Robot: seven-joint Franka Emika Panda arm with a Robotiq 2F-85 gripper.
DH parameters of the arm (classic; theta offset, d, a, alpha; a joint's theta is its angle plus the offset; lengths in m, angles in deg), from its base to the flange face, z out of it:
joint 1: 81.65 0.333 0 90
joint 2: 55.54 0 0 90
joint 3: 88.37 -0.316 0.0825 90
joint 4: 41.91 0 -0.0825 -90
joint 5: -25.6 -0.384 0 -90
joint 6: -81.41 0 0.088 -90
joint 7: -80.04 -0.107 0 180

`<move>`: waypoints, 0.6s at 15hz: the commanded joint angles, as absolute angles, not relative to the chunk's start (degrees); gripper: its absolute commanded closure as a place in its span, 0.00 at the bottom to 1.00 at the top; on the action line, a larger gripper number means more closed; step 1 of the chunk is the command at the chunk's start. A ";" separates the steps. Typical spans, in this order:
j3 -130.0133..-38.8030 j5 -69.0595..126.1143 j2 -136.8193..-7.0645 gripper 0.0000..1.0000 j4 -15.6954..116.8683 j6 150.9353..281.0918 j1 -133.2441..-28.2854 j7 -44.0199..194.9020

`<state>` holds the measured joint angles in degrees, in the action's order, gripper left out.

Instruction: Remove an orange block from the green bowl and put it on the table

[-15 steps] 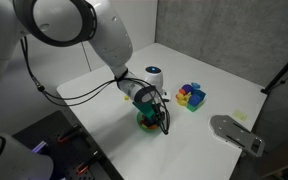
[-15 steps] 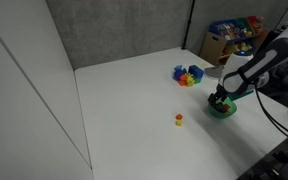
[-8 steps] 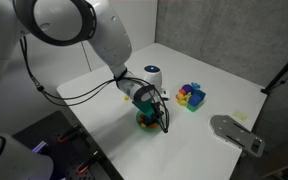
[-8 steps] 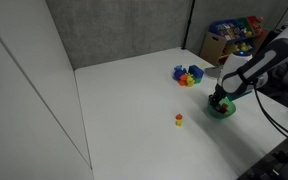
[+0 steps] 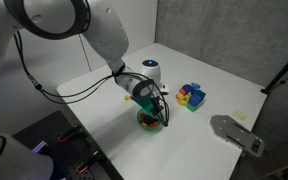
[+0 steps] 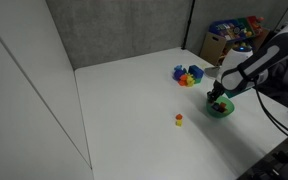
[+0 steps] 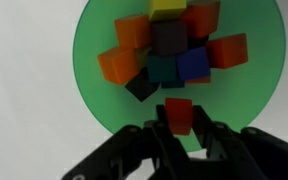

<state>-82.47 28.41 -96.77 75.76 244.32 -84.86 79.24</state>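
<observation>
The green bowl fills the wrist view and holds several coloured blocks, among them orange ones. My gripper is shut on a reddish-orange block, held just over the bowl. In both exterior views the gripper hangs straight down over the bowl, which stands on the white table. The held block is too small to make out there.
A cluster of coloured blocks lies beyond the bowl. A small orange-yellow piece sits alone on the table. A white and blue cylinder is part of the arm. A grey device lies at the table's edge.
The jaws have shut on the reddish-orange block in the bowl, and the gripper has risen slightly above the bowl.
</observation>
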 commanded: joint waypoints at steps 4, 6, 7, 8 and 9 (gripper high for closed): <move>-82.68 28.74 -85.90 0.90 83.37 241.19 -81.75 78.44; -83.80 28.52 -82.58 0.90 85.68 240.21 -81.02 78.78; -84.34 28.43 -81.21 0.90 86.68 239.90 -80.52 78.68; -85.09 28.24 -80.08 0.90 87.50 239.46 -80.16 78.63; -85.80 28.10 -79.52 0.90 88.07 239.06 -79.71 78.45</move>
